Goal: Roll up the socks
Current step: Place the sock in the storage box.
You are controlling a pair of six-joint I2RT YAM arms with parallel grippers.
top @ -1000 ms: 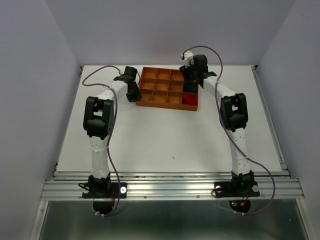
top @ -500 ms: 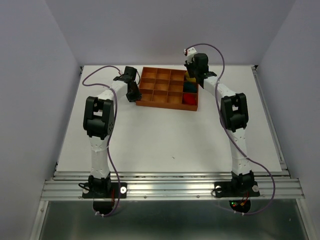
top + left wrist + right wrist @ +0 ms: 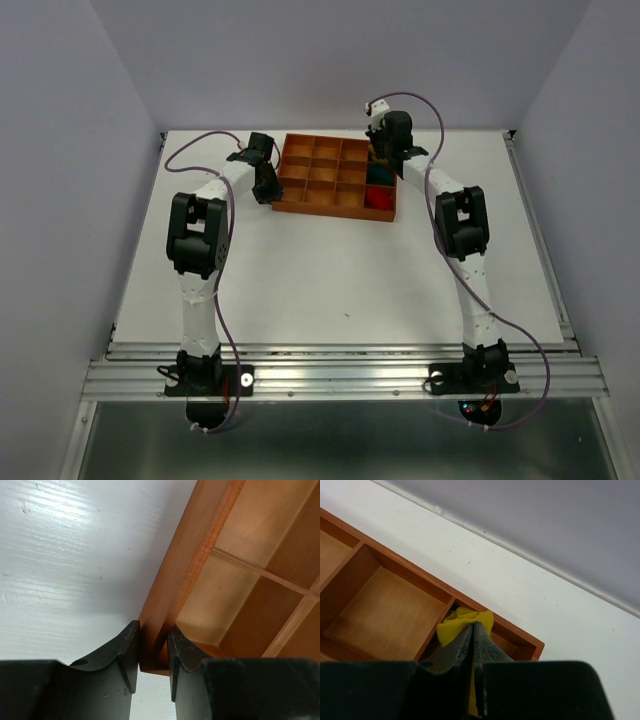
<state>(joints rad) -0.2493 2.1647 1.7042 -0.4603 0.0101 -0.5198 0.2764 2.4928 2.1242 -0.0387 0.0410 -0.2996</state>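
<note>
White table (image 3: 300, 280): yellow sock (image 3: 461, 623) bunched in tray (image 3: 395, 563) corner.

An orange-brown wooden tray (image 3: 330, 211), split by thin walls into a grid of square compartments, lies flat on a white table (image 3: 330, 285), with a pale grey wall (image 3: 330, 60) rising behind the tray and a ribbed metal rail (image 3: 340, 376) well in front of it

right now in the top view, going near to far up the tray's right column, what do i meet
red sock → dark teal sock → right pincer, shut on the yellow sock in the tray's far corner
</note>
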